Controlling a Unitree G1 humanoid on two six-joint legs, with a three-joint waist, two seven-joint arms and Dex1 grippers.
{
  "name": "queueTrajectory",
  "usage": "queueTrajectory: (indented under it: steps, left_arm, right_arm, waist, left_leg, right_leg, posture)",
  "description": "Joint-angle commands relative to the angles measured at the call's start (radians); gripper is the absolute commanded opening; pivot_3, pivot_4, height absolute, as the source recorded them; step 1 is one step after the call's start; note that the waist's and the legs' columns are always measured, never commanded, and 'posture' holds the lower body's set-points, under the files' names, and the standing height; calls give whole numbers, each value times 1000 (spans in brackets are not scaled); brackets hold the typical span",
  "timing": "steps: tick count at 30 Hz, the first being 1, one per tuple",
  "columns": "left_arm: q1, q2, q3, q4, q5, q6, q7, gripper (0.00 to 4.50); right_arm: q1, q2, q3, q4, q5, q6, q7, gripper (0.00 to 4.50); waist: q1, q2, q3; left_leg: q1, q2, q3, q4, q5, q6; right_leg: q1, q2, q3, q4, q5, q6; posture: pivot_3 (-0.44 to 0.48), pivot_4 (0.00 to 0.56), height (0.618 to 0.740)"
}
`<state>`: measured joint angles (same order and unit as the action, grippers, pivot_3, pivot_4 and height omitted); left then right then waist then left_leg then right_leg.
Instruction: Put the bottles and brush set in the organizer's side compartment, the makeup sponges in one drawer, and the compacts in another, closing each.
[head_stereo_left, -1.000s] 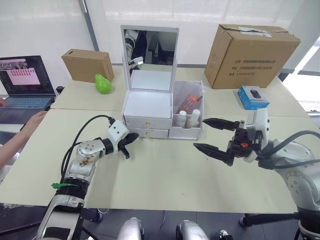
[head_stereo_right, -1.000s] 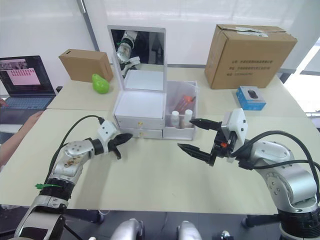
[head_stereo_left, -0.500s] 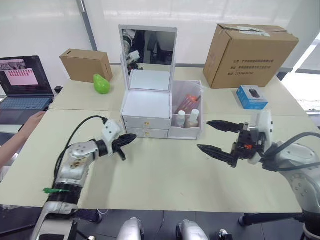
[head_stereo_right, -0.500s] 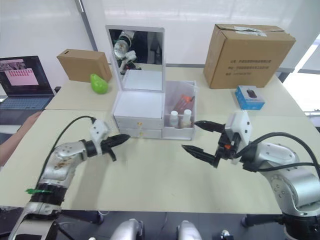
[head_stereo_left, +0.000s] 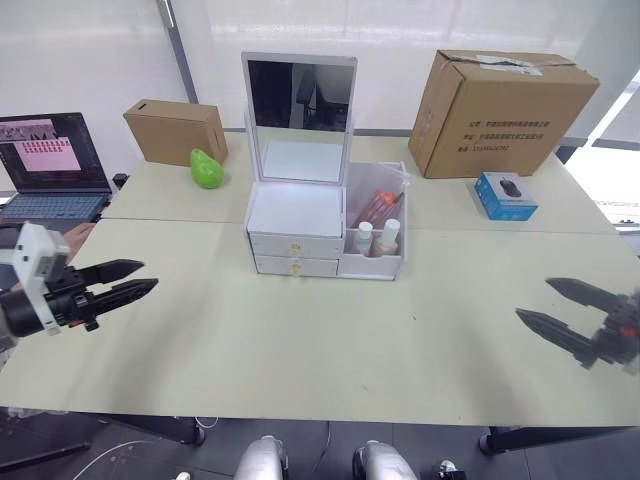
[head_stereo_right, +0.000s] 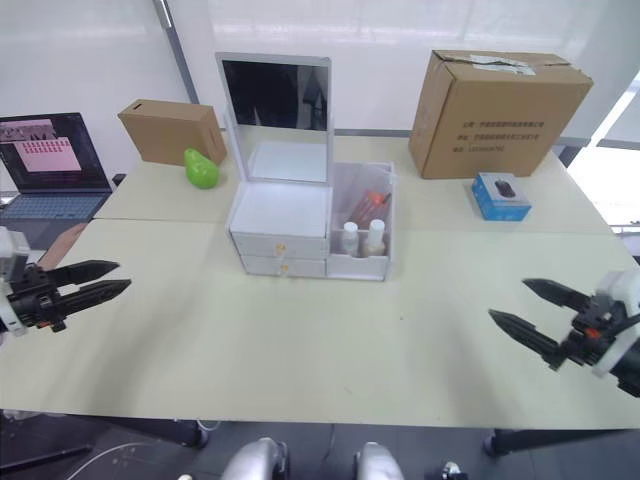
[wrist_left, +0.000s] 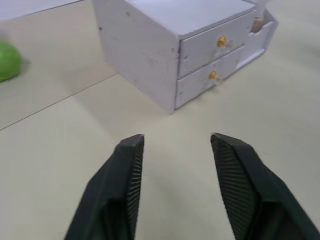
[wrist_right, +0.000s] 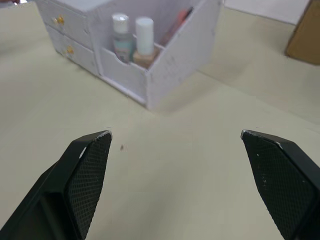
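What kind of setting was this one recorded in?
Probably an office or lab workspace rather than a home. Pale tables are pushed together before a white wall, with an open laptop at the left edge and cardboard boxes along the back. The white organizer looks staged.

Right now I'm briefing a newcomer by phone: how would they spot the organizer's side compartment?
Find the white plastic organizer with the upright mirror lid mid-table. The side compartment is the lidless bin on the side nearer the big cardboard box. Unlike the gold-knobbed drawers beside it, it is open-topped and holds white-capped bottles.
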<state>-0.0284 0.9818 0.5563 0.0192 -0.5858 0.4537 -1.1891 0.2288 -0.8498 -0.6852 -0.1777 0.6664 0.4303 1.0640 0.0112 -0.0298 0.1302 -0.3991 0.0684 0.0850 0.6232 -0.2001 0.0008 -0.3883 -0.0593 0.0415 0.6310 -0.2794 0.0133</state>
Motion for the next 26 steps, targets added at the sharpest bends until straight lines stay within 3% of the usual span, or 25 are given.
queueTrajectory:
  steps: [1, 4, 11, 26]
  left_arm:
    - [1, 30, 55, 39, 20, -47, -1, 3480]
    - [12, 34, 61, 61, 37, -72, -6, 4455]
    - [45, 21, 29, 58, 96, -114, 24, 4485]
    - [30, 17, 16, 39, 95, -117, 59, 4485]
  right_arm:
    - [6, -9, -50, 52, -18, -61, 31, 4500]
    - [4, -15, -50, 87, -23, -77, 48, 4500]
    - [-23, -15, -18, 68, -19, -64, 33, 4500]
    - [-68, -15, 15, 41, -9, -39, 11, 4500]
  waist:
    - [-1, 0, 0]
    - [-2, 1, 0]
    - [-2, 1, 0]
    - [-2, 1, 0]
  left_leg:
    - [0, 0, 0, 0, 0, 0]
    - [0, 0, 1, -1, 0, 0]
    - [1, 1, 1, -3, 0, 0]
    - [1, 0, 2, -5, 0, 0]
  right_leg:
    - [0, 0, 0, 0, 0, 0]
    - [-1, 0, 0, 0, 0, 0]
    - [-1, 0, 1, 0, 0, -1]
    - [-1, -1, 1, 0, 1, 1]
  posture:
    - [0, 150, 740]
    - [0, 150, 740]
    - [0, 150, 740]
    - [0, 150, 740]
